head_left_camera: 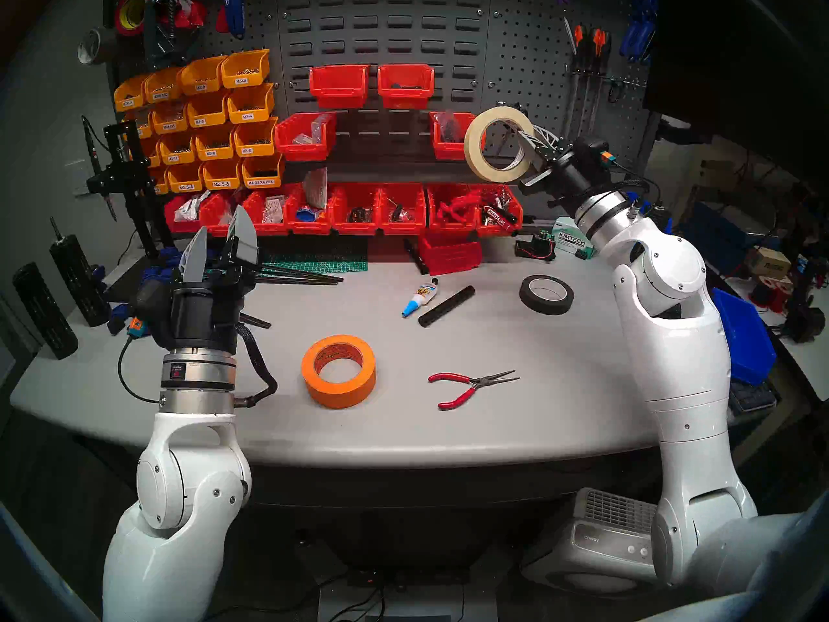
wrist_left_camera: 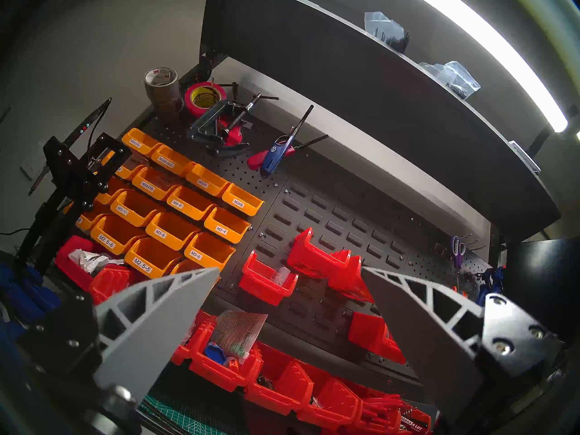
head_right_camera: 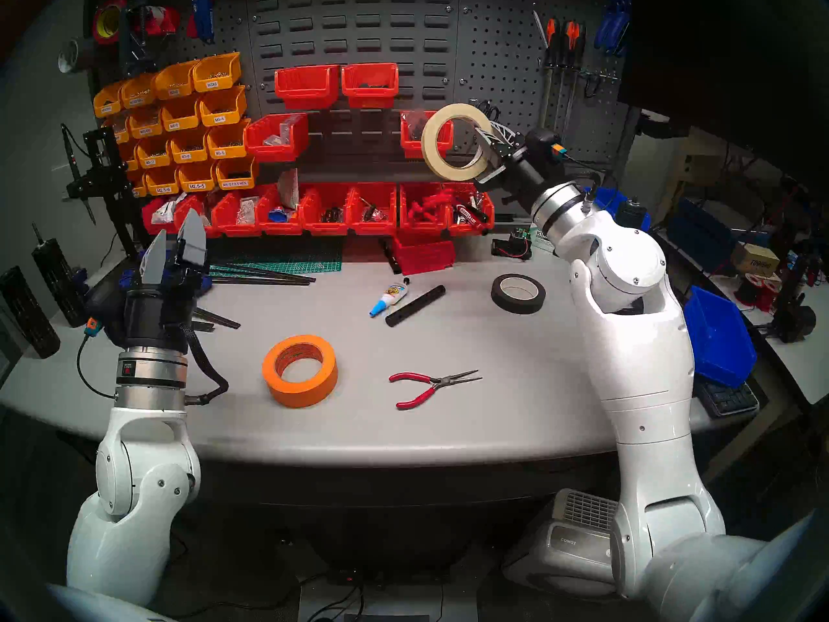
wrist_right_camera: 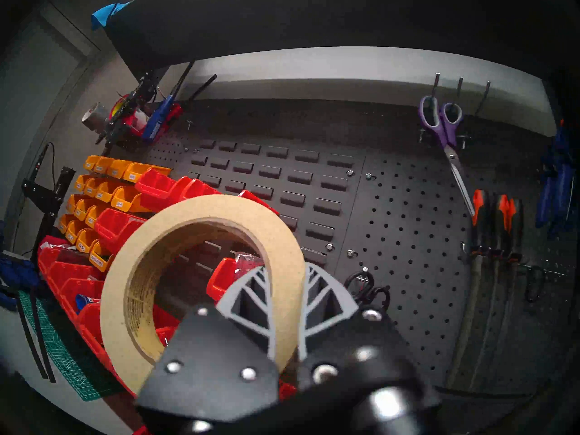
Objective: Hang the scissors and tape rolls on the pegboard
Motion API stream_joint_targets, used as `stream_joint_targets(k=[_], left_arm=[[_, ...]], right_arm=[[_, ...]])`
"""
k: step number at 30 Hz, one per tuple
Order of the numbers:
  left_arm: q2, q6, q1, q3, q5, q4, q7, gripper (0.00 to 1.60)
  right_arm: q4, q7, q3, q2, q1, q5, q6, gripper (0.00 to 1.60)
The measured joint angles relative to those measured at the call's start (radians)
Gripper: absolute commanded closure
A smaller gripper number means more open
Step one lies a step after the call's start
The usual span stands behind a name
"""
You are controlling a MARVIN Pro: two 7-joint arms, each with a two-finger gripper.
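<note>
cream masking tape ring (wrist_right_camera: 201, 280) sits pinched in our right gripper (wrist_right_camera: 285, 302), its hole facing the pegboard (wrist_right_camera: 408, 236) (left gripper (head_left_camera: 220, 248) idle, jaws wide).

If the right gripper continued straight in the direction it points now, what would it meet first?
Probably the louvred panel: the right gripper, shut on the cream tape roll, aims up and leftward at it. The red bins lie close by; depth is unclear.

Both head views look steeply down from above onto the pale grey worktable (head_left_camera: 448, 410), facing the dark grey perforated metal pegboard (head_left_camera: 529, 60) at twelve o'clock. Both wrist views face it closer, sharing its grey louvred panel (wrist_right_camera: 276, 180).
</note>
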Motion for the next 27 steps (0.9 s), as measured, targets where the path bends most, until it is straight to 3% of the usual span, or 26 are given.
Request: stream_joint_targets(k=[10,27], left_arm=[[0.000,0.000,0.000,0.000,0.000,-0.002,0.000,0.00],[-0.001,0.000,0.000,0.000,0.000,-0.002,0.000,0.00]], right_arm=[[-0.012,-0.136,0.021,-0.075,-0.041,-0.062,-0.022,1.60],[0.112,-0.151,-0.007,-0.103,0.048,-0.056,-0.023,1.60]])
